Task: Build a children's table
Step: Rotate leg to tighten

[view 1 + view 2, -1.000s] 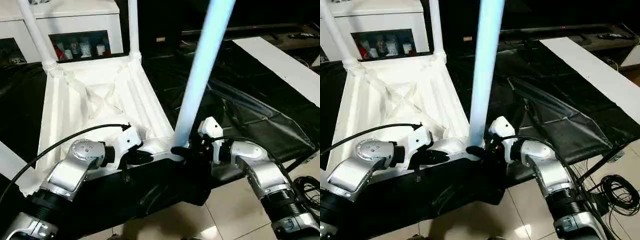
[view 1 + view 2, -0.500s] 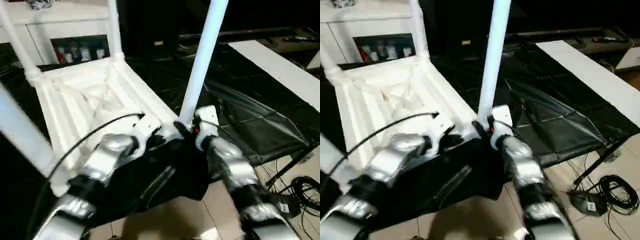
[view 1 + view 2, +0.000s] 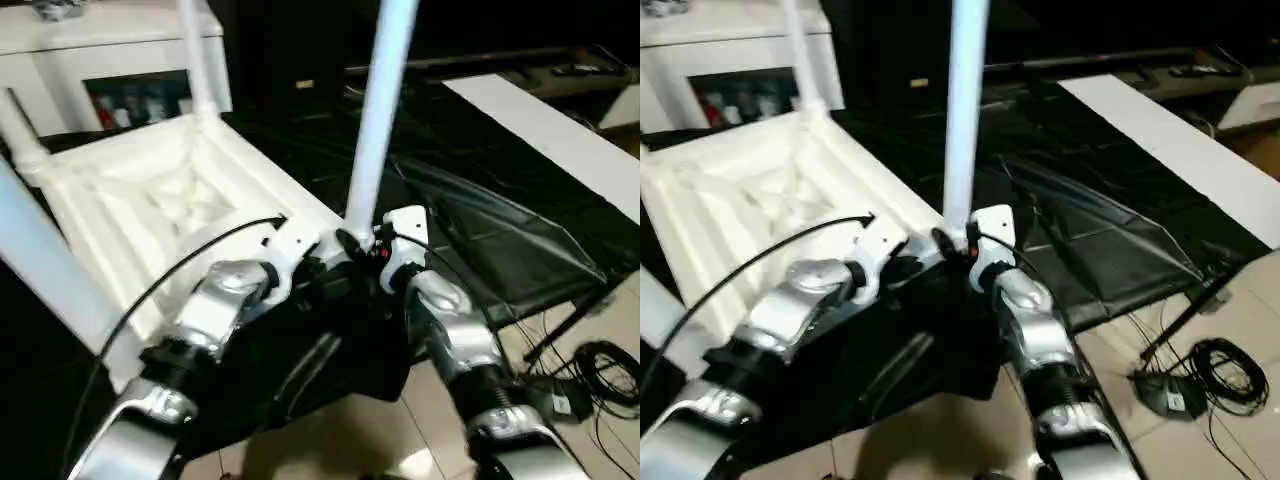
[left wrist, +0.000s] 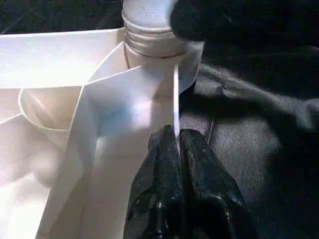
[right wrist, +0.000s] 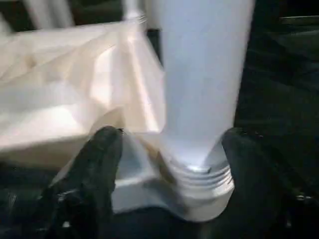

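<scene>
The children's table lies upside down: its white ribbed tabletop [image 3: 150,200] rests on black cloth. A long white leg [image 3: 375,120] stands upright in the near right corner socket [image 5: 199,184]. Other legs rise at the far corner [image 3: 195,50], the far left [image 3: 20,130] and the near left [image 3: 40,260]. My left gripper [image 4: 177,133] is shut on the tabletop's thin near rim [image 4: 175,94], just beside that socket. My right gripper [image 5: 169,144] is open, with one finger [image 5: 97,164] on each side of the leg's threaded base and a gap to the left finger.
A white cabinet with glass doors [image 3: 110,60] stands behind the tabletop. Black cloth [image 3: 480,230] covers the work surface to the right. A white board [image 3: 540,130] lies at the far right. Cables [image 3: 600,370] lie on the tiled floor below.
The head camera has shifted and tilted. My right gripper's fingers have spread wider around the leg's base. The left gripper keeps its hold on the rim.
</scene>
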You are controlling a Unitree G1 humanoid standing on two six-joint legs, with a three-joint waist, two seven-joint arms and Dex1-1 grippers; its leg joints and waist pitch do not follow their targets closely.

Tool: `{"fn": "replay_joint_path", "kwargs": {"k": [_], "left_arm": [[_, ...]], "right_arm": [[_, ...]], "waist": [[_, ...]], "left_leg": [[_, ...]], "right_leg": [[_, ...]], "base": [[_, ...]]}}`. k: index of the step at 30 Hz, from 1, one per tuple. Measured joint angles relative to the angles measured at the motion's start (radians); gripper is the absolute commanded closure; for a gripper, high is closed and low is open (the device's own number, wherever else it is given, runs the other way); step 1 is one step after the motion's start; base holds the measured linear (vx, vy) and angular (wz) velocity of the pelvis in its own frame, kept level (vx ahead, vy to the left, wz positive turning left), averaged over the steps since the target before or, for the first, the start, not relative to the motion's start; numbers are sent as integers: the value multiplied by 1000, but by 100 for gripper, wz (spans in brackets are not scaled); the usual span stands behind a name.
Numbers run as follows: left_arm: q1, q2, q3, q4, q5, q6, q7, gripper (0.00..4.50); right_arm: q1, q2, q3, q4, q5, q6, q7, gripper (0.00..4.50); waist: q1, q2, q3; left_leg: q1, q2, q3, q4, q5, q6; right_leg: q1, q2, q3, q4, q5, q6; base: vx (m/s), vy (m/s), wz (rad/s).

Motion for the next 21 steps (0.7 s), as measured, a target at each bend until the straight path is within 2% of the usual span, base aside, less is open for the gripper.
{"fn": "replay_joint_path", "kwargs": {"k": [5,11,16,21], "left_arm": [[42,59,-8,-69,-17,-13,-101,450],[97,165,-21,-152,-63,-38,-264,450],[121,206,-23,-190,-85,-39,-342,450],[136,219,-34,-219,-97,-30,-392,450]], "right_arm": [[34,-145,45,-87,31,34,188,81],[78,-286,63,-146,34,70,388,81],[82,-307,102,-188,34,90,477,81],[81,-312,124,-197,35,105,496,81]], "waist": [[9,1,1],[17,1,1],[20,-1,3],[31,-3,5]], "left_leg": [[-1,1,1,-1,0,0],[-2,2,3,-1,0,0],[-3,2,3,-1,0,1],[-3,2,5,0,0,0]], "right_leg": [[0,1,0,0,0,-1],[0,1,1,-2,0,-2],[-1,1,1,-2,0,-2],[1,0,2,-2,0,-2]], "base": [[0,0,0],[0,0,0],[0,0,0],[0,0,0]]}}
